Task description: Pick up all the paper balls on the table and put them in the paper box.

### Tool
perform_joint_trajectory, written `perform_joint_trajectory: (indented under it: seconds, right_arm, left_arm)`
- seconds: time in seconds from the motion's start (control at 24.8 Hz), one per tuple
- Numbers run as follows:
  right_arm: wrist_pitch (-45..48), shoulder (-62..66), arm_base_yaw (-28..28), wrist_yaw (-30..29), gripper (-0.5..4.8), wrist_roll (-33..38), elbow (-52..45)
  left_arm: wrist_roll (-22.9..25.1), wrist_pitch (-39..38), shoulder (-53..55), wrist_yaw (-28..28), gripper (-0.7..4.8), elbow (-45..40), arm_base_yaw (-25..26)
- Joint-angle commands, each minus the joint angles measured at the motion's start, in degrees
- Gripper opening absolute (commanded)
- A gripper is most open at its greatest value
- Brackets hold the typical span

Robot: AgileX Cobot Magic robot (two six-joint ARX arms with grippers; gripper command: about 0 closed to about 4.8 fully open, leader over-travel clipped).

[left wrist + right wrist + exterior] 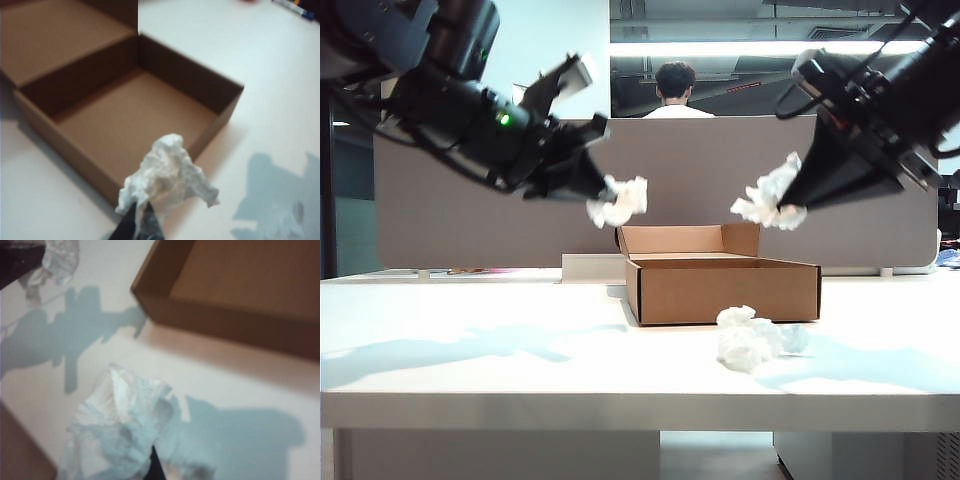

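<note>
Left tool (pixel 603 190) raised left of the paper box (pixel 725 288), pinching a paper ball (pixel 619 203); right tool (pixel 790 205) raised at right, pinching a second ball (pixel 768 200); third ball (pixel 748 338) on the white worktop (pixel 470 350), just before the open box

Both claws hang in open air well above the tabletop (pixel 470 350): the left claw (pixel 603 196), closed on a paper ball (pixel 620 203), is up and left of the paper box (pixel 725 290), and the right claw (pixel 790 205), closed on another paper ball (pixel 767 205), is up and right of it. The box stands open and bare inside, its raised flap lid (pixel 680 240) walling only the far side, so the mouth is clear from above between the claws. One loose paper ball (pixel 748 338) lies on the tabletop just before the box's front right corner, while the tabletop's left half is bare.
</note>
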Motion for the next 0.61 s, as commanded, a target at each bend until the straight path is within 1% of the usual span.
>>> perform_joint_trajectory:
  seconds: [0.04, 0.2, 0.28, 0.4, 0.57, 0.61]
  right_arm:
    - [10.1, 1.0, 0.1, 5.2, -0.06, 0.0, 1.6]
    - [19.3, 4.0, 0.1, 8.0, -0.05, 0.0, 2.1]
    - [21.9, 6.0, 0.1, 8.1, -0.05, 0.0, 2.5]
    - [23.6, 10.0, 0.1, 8.1, -0.06, 0.0, 4.2]
    - [23.6, 15.7, 0.1, 9.7, -0.06, 0.0, 7.7]
    - [23.7, 18.8, 0.0, 10.3, -0.06, 0.0, 9.8]
  left_arm:
    - [0.9, 1.2, 2.2, -1.1, -0.06, 4.7, -0.1]
    - [0.9, 1.1, 6.6, -1.2, -0.06, 10.4, -0.1]
    - [0.9, 1.1, 8.7, -1.2, -0.06, 12.6, -0.1]
    - [0.9, 1.2, 11.8, -1.2, -0.06, 15.5, -0.1]
    - [0.9, 1.2, 15.7, -1.2, -0.06, 19.1, -0.1]
    - [0.9, 1.2, 18.0, -1.2, -0.06, 21.3, -0.1]
